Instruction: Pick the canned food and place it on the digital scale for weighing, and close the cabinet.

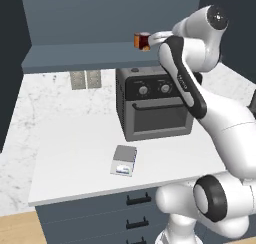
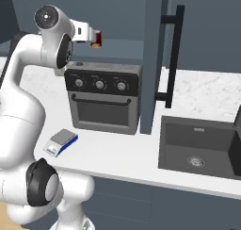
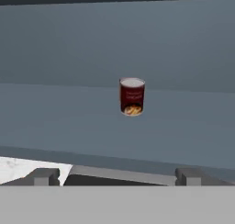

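Standing nearest on the smooth white countertop point(image 1: 75, 153), the digital scale point(image 1: 123, 160) is a small flat square with a matte grey plate and a white front edge carrying a blue display; it sits just in front of the toaster oven point(image 1: 152, 105) and apart from it. The oven is a boxy black appliance with a glass door, a bar handle and round silver-faced knobs, backed by a marbled white wall. Below the counter edge run slate drawers point(image 1: 135, 200) with short black handles. To the right, a dark rectangular sink point(image 2: 197, 149) is sunk into the counter.

Above the oven, the gripper point(image 3: 117, 176) reaches toward the open cabinet point(image 1: 90, 55), its two blocky grey fingertips spread wide with nothing between them. Farther in, the canned food point(image 3: 132, 96) stands upright on the flat slate-blue cabinet shelf, a small dark red cylinder with a pale silver top and an orange patch low on its label, well clear of the fingers. The cabinet door point(image 2: 153, 59) stands swung open, edge-on, with a long vertical black bar handle point(image 2: 174, 52).
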